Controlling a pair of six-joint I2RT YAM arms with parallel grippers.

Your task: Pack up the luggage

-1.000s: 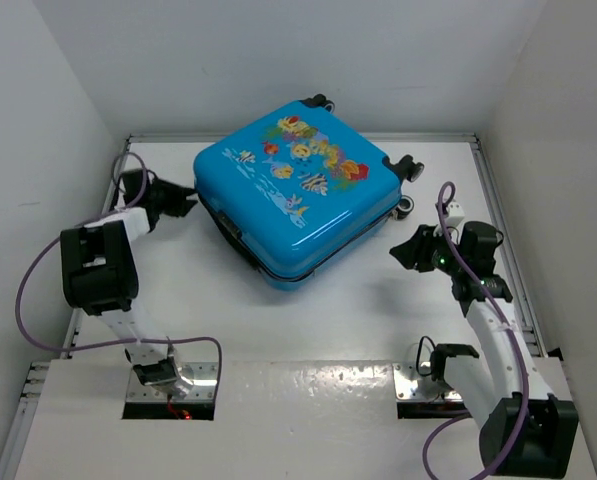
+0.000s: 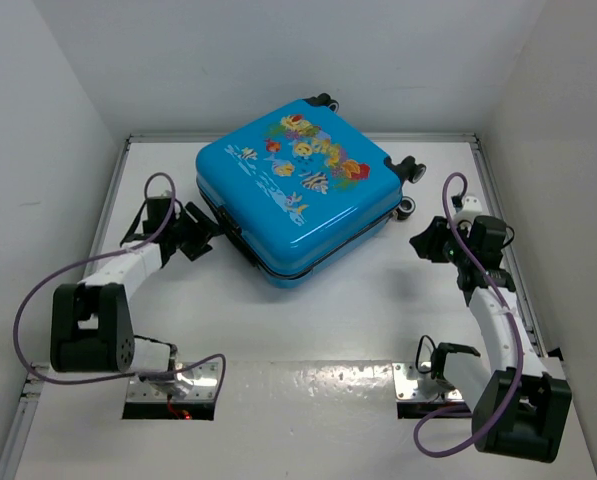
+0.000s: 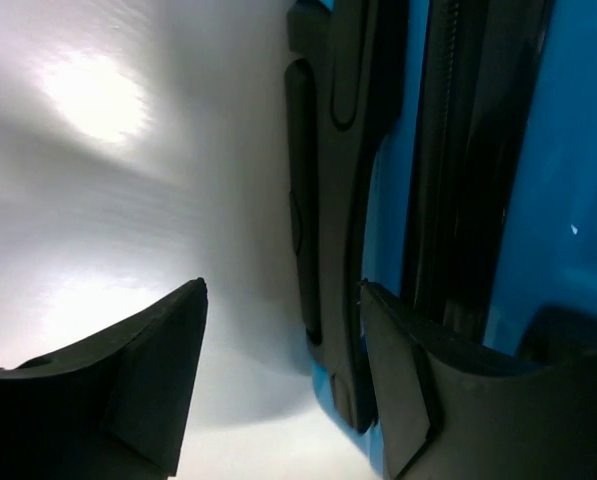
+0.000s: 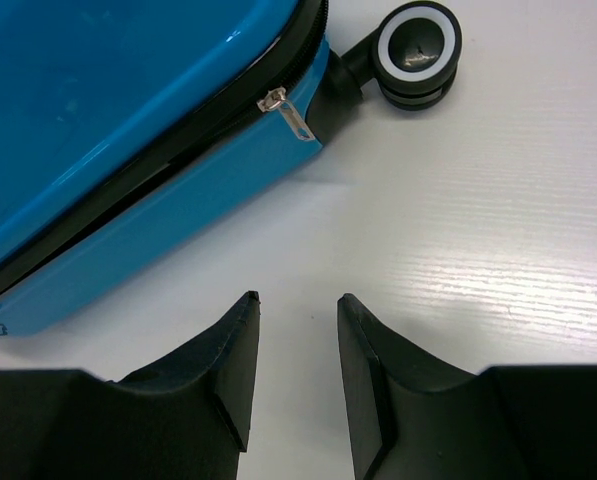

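White table (image 2: 318, 325), white walls (image 2: 278, 50); luggage (image 2: 298, 190) on table.

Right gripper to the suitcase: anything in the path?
Nothing visible. Only bare table lies between the right gripper and the blue suitcase. The gripper is open and empty. On the suitcase's facing side are the zipper pull and a wheel.
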